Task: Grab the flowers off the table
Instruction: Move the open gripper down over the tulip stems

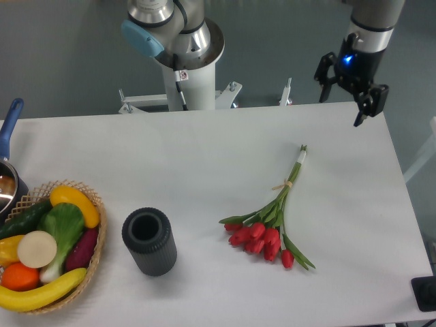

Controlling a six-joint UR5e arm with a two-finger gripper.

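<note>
The flowers (271, 224), a small bunch of red tulips on long green stems tied with a pale band, lie flat on the white table (204, 157) right of centre, heads toward the front and stem ends toward the back. My gripper (339, 107) hangs over the table's far right edge, well behind the stem tips and up to their right. Its two dark fingers are spread apart and point downward, with nothing between them.
A dark ribbed cylindrical cup (149, 240) stands left of the flowers. A wicker basket (95, 235) of fruit and vegetables sits at the front left, with a blue-handled pot (8, 170) behind it. The arm's base (185, 61) rises behind the table. A black object (424, 293) pokes in at the lower right.
</note>
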